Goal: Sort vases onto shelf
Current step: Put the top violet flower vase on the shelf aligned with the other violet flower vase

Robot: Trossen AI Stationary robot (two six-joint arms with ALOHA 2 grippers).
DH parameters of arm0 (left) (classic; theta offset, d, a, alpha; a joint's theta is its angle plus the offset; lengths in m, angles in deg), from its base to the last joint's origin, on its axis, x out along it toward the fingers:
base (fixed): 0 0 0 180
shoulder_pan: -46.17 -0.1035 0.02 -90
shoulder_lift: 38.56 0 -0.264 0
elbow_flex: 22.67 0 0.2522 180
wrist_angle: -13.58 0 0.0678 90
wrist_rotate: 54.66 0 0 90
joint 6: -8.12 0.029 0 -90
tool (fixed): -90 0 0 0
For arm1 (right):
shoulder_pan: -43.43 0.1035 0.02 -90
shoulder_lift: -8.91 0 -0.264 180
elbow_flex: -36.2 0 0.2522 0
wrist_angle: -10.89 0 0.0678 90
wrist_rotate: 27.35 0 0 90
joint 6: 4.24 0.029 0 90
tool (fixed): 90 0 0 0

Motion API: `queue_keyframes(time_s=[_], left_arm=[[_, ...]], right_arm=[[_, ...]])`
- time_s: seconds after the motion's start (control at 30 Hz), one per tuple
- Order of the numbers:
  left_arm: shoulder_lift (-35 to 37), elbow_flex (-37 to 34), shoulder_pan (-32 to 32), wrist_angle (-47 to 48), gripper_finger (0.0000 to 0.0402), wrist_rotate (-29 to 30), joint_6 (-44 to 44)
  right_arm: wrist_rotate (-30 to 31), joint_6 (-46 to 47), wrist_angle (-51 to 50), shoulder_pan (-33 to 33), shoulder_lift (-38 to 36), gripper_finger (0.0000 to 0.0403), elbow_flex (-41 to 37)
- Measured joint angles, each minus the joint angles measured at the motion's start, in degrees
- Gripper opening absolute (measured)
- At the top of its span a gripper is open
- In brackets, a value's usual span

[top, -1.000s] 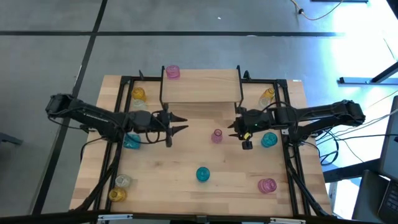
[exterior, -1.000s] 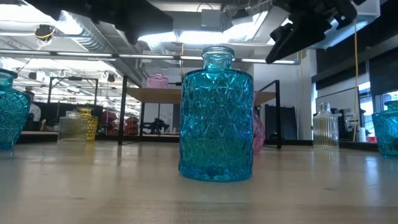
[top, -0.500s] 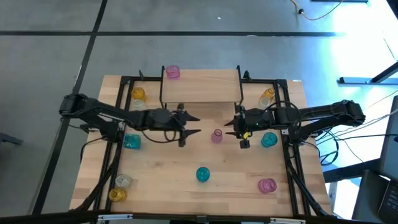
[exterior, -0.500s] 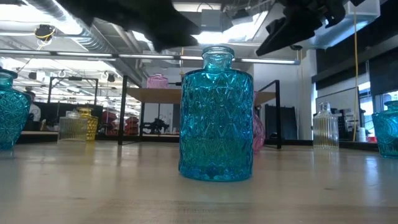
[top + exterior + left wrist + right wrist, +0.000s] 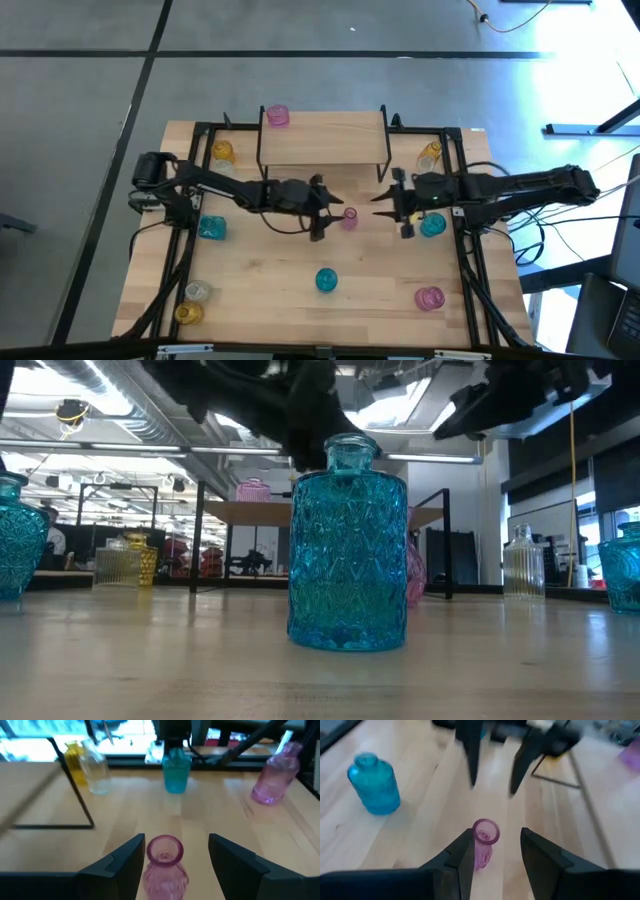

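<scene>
Centrally on the table (image 5: 300,270), a small ribbed translucent pink vase (image 5: 349,217) upright before the shelf (image 5: 322,140), which carries another pink vase (image 5: 277,116); left gripper (image 5: 333,208) half-open, short of and above the small vase, right gripper (image 5: 384,205) part-open, empty, opposite it.

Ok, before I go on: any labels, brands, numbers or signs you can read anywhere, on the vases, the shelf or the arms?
None can be read in any view.
Pink vase near the left tool's fingers: ribbed glass only, no label.
Teal vase in the low view: cut pattern only, no text.
Shelf: bare wood, no marking.
Room behind the table: anything that might be signage is too blurred to read.
</scene>
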Motion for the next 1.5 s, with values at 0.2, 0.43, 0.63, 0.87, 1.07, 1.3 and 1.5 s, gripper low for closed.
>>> queue_keyframes(time_s=[0.2,0.43,0.63,0.87,1.07,1.3,1.5], left_arm=[[-5.4,6.3,-0.7,7.0,0.0212,-0.1,-1.1],[-7.1,7.9,-0.7,6.6,0.0212,-0.4,-1.1],[-7.6,7.9,-0.7,5.6,0.0212,-0.5,-0.4],[-8.7,7.8,-0.8,5.5,0.0212,0.0,-0.3],[-11.0,7.9,-0.8,3.4,0.0212,-0.1,-0.2],[-12.3,7.8,-0.9,1.9,0.0212,-1.2,-0.2],[-12.3,7.8,-1.0,1.4,0.0212,-1.2,-0.2]], right_arm=[[0.5,0.7,1.3,0.0,-6.4,0.0143,-2.3],[1.4,0.8,1.3,0.0,-7.3,0.0143,-3.4],[1.6,0.8,2.3,0.0,-7.3,0.0143,-3.4],[1.6,0.9,3.0,0.0,-6.8,0.0143,-3.4],[1.6,0.9,3.7,0.0,-5.6,0.0143,-3.4],[1.6,0.9,3.8,0.0,-4.9,0.0143,-3.4],[1.7,0.9,3.8,0.0,-4.9,0.0143,-3.4]])
